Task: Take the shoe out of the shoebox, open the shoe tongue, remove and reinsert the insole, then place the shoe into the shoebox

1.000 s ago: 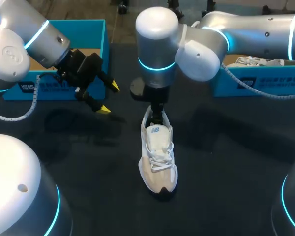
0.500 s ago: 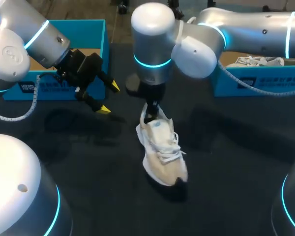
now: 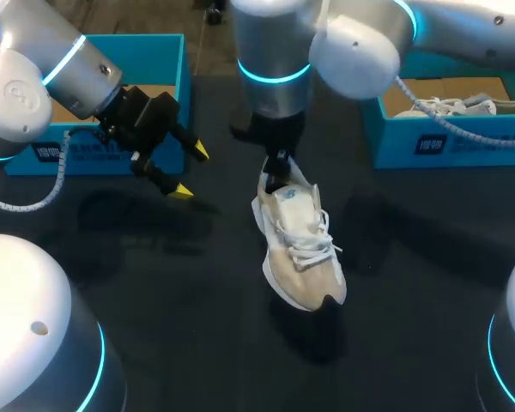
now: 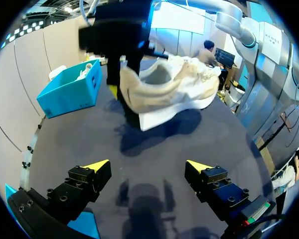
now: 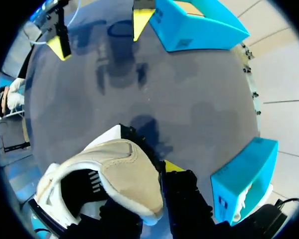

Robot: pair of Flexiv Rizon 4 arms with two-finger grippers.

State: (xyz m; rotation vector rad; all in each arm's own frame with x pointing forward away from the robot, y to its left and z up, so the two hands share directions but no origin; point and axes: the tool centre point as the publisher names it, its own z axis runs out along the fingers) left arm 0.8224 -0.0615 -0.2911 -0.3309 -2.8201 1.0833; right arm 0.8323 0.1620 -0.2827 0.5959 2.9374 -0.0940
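Observation:
A beige and white shoe (image 3: 300,249) hangs above the middle of the dark table, toe pointing toward me and to the right. My right gripper (image 3: 275,176) is shut on the shoe's heel collar (image 5: 124,169), one finger inside and one yellow-tipped finger (image 5: 172,166) outside. In the left wrist view the shoe (image 4: 174,92) floats ahead over its shadow. My left gripper (image 3: 191,172) stands open and holds nothing, left of the shoe and in front of the left blue shoebox (image 3: 182,77); its yellow tips (image 4: 97,164) stand wide apart.
A second blue shoebox (image 3: 446,137) at the back right holds another white shoe (image 3: 446,105). The left shoebox (image 5: 194,25) shows its brown inside. Bare dark tabletop (image 3: 154,275) lies around and below the raised shoe.
My right gripper has closed on the shoe's heel and lifted it off the table, swinging the toe to the right. The left arm has kept still.

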